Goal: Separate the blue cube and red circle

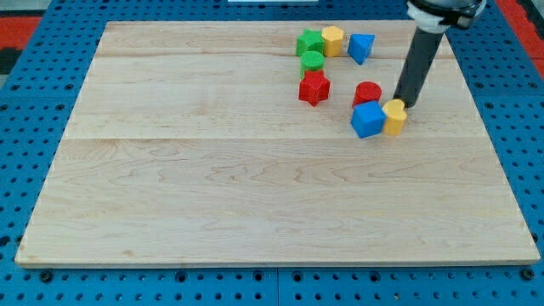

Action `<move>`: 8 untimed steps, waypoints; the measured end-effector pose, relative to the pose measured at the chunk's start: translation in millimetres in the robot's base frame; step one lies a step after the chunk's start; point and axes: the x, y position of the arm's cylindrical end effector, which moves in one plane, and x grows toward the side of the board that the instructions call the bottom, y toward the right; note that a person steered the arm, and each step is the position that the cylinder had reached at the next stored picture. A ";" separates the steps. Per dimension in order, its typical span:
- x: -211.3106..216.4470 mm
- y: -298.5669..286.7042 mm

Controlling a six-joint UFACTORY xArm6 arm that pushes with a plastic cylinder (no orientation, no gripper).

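The blue cube (368, 119) lies on the wooden board (212, 170) at the view's upper right. The red circle (367, 93) sits just above it, touching or nearly touching. A yellow heart-shaped block (394, 116) presses against the cube's right side. My tip (402, 104) stands at the yellow block's upper right edge, to the right of the red circle and apart from it.
A red star-shaped block (314, 87) lies left of the red circle. Above it are a green circle (313, 60), a green block (309, 42), a yellow block (332, 39) and a blue triangular block (361, 47), near the board's top edge.
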 end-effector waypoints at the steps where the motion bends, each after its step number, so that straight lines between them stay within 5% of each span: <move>1: 24.9 -46.9; 4: 37.2 -93.9; 6: -21.8 9.5; 8: -23.1 -91.7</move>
